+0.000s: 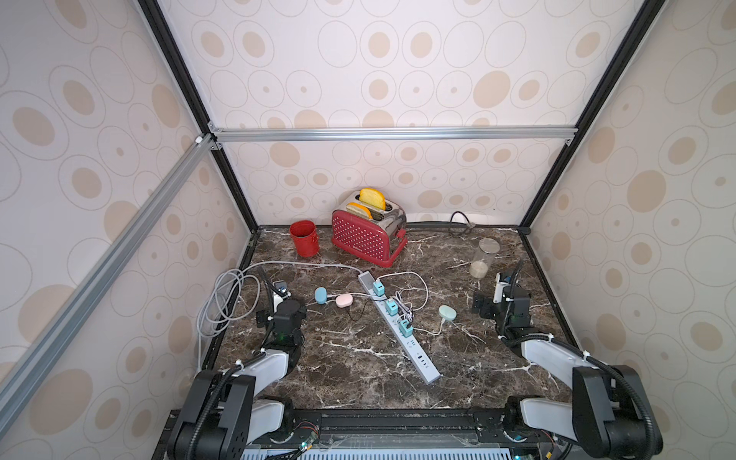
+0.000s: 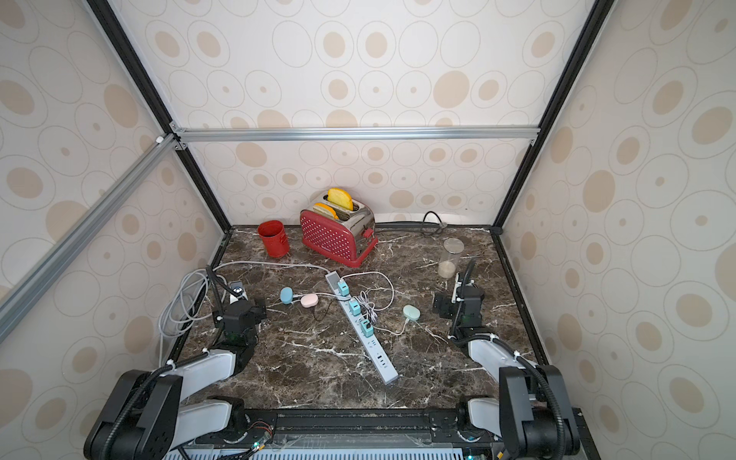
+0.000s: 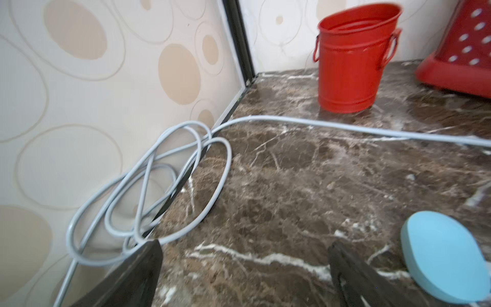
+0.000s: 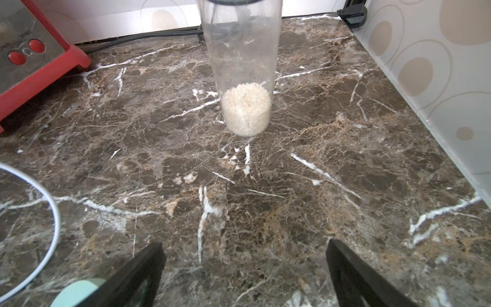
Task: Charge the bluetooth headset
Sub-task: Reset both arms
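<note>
Clutter rings me: red bucket [image 1: 304, 238], toaster [image 1: 368, 235] and rice jar [image 1: 484, 259] along the back, a coiled grey cable [image 1: 223, 302] beside my left arm. The power strip [image 1: 398, 326] lies diagonally in the middle, headset cases flanking it: blue case [image 1: 320, 295] and pink case [image 1: 345, 300] on its left, mint case [image 1: 447, 312] on its right. My left gripper [image 3: 245, 243] and right gripper [image 4: 244, 243] hover low at either side, jaws spread wide, empty.

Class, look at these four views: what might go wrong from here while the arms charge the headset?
Cables cross in a tangle beside the strip; tugging one may drag the pink case. The tall jar stands just ahead of the open right pincer; a forward reach might tip it.
</note>
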